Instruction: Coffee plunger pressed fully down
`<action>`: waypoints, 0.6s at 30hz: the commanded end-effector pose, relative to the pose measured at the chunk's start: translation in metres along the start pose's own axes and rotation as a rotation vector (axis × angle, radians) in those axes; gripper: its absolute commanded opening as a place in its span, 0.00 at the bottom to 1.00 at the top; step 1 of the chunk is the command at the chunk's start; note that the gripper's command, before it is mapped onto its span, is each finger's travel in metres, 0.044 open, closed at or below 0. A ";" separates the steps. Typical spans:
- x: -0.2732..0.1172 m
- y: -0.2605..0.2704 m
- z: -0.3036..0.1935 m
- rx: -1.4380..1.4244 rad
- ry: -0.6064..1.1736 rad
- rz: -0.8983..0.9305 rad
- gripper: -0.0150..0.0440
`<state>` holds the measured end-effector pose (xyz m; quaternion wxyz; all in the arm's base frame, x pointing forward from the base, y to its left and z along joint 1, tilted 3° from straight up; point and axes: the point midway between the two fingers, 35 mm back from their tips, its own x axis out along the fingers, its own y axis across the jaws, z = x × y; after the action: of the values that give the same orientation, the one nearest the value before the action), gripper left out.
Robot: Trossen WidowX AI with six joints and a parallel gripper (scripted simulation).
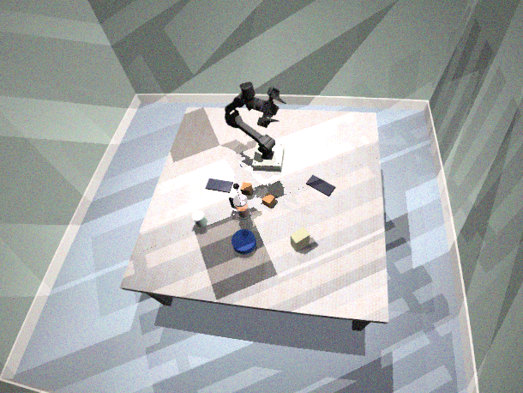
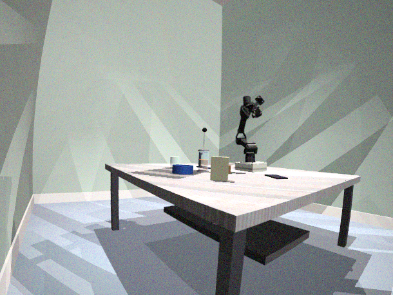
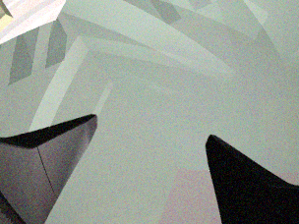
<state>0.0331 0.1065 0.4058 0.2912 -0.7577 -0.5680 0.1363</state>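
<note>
The coffee press (image 1: pixel 243 210) (image 2: pixel 203 158) stands upright on the table (image 1: pixel 334 275) (image 2: pixel 193 185), with a clear body and orange-brown contents low inside. Its plunger's black knob (image 1: pixel 236 186) (image 2: pixel 204 129) stands high above the lid on a thin rod. My gripper (image 1: pixel 281 111) (image 2: pixel 260 107) (image 3: pixel 152 131) is open and empty. It is raised high over the arm's base side of the table, well away from the press. The wrist view shows both fingers apart with only wall and a table corner beyond; the press is not in that view.
Two orange blocks (image 1: pixel 246 188) (image 1: pixel 269 200) lie near the press. A pale cup (image 1: pixel 199 219) (image 2: pixel 174 160), a blue round container (image 1: pixel 243 242) (image 2: pixel 182 169) and a yellowish block (image 1: pixel 300 238) (image 2: pixel 220 169) stand farther out. Dark flat slabs (image 1: pixel 219 185) (image 1: pixel 321 185) lie on either side.
</note>
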 end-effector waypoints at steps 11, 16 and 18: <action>0.043 0.061 -0.025 0.633 0.222 0.347 1.00; 0.054 0.118 -0.047 1.086 0.507 0.493 1.00; 0.051 0.140 -0.056 1.265 0.654 0.520 1.00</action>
<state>0.1262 0.1305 0.3869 0.5969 -0.6995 -0.2680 0.2873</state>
